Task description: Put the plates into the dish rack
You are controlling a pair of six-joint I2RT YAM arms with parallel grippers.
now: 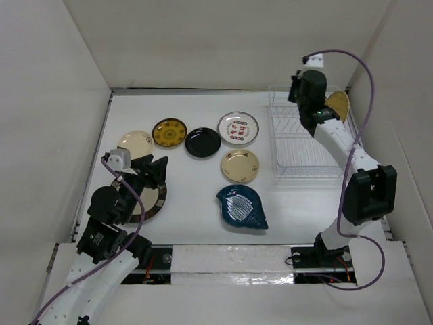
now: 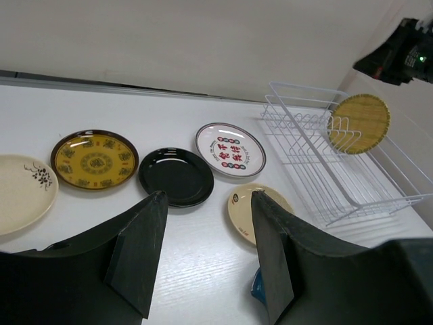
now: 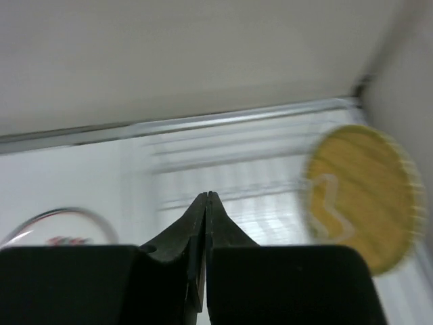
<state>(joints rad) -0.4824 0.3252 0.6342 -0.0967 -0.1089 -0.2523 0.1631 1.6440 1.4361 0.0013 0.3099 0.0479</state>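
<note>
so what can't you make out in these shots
- Top view: the large dark-rimmed plate is mostly under the left gripper; its pattern is hidden.
- Left wrist view: the blue leaf plate is a sliver behind that gripper; the cream plate is cut by the left edge.
- Right wrist view: motion blur smears the dish rack and woven yellow plate.

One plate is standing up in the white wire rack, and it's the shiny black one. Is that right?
Not quite. The plate standing in the white wire dish rack is the round woven yellow plate; the glossy black round plate lies flat on the table, as the left wrist view shows.
</note>
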